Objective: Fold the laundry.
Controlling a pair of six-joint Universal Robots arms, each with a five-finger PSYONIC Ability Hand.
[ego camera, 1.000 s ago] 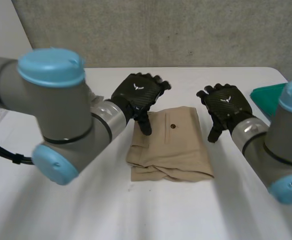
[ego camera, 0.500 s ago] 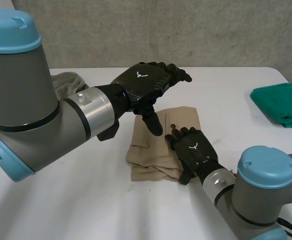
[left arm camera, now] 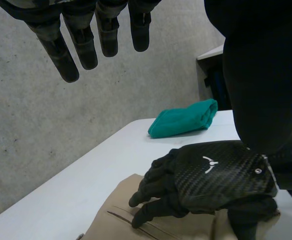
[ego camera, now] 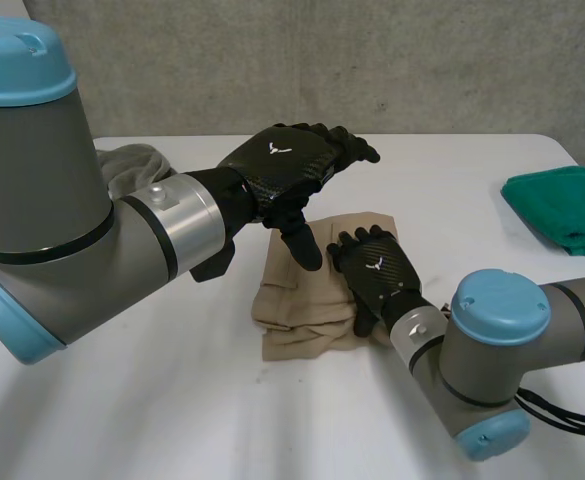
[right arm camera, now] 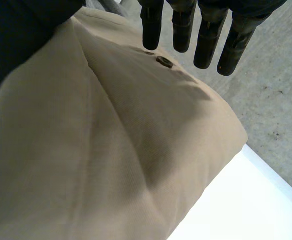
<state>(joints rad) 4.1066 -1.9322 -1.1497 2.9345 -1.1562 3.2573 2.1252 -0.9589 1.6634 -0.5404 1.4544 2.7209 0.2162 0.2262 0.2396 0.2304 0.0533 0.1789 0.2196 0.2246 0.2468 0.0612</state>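
Our right hand [ego camera: 377, 275], which hung beside the beige shorts [ego camera: 297, 305] 1 second ago, now lies flat on their right half, a little farther from the near edge than 0.5 seconds back. Our left hand [ego camera: 287, 170] has lifted off them.

White table [ego camera: 472, 180] bears khaki garment [ego camera: 292, 312], green cloth [ego camera: 562, 205] and grey cloth [ego camera: 132, 165].
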